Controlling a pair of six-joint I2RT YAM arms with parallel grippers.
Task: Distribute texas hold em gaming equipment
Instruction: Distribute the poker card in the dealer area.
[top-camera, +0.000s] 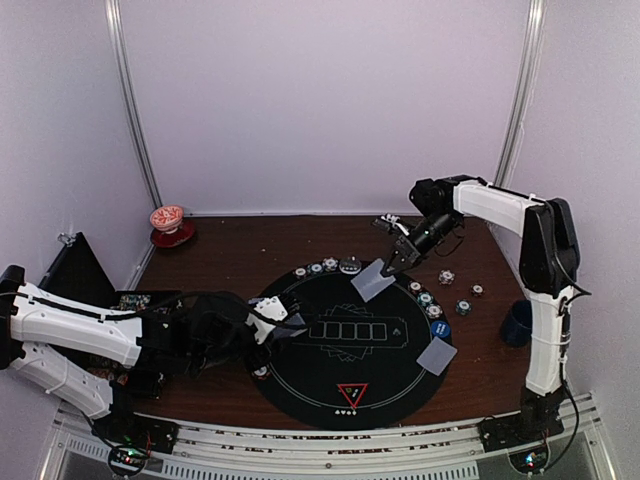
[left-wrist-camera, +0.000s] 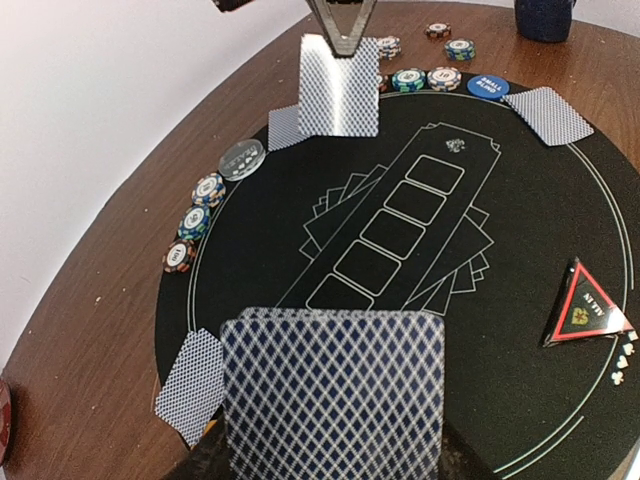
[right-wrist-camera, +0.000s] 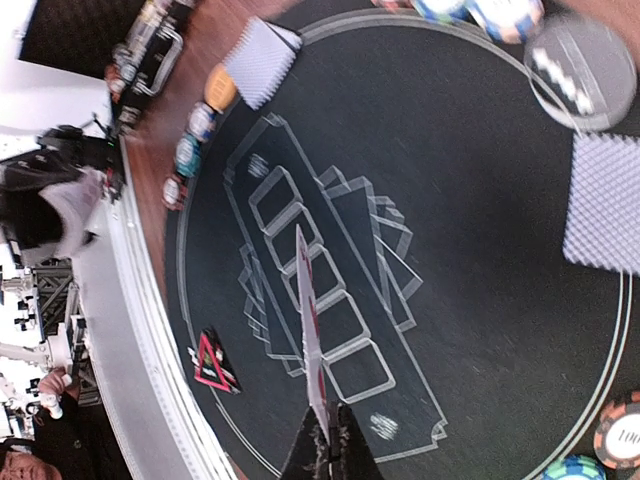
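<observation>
A round black poker mat (top-camera: 300, 375) lies on the brown table. My left gripper (top-camera: 283, 322) is shut on a deck of grey-blue-backed cards (left-wrist-camera: 335, 395) over the mat's left edge. My right gripper (top-camera: 398, 262) is shut on a single card (top-camera: 375, 282) and holds it above the mat's far edge; the card shows edge-on in the right wrist view (right-wrist-camera: 312, 330). Single cards lie on the mat at the right (top-camera: 437, 354), at the far side (left-wrist-camera: 285, 127) and at the left (left-wrist-camera: 190, 385). Striped chips (top-camera: 315, 268) line the rim. A blue button (top-camera: 441, 327), an orange button (right-wrist-camera: 220, 88) and a red triangle marker (top-camera: 352, 394) lie on the mat.
A dark blue mug (top-camera: 518, 322) stands at the right table edge. A red-and-white cup on its saucer (top-camera: 168, 222) stands at the back left. Loose chips (top-camera: 464, 307) lie right of the mat. A clear round disc (left-wrist-camera: 242, 158) lies by the far chips. A black box (top-camera: 85, 270) is at the left.
</observation>
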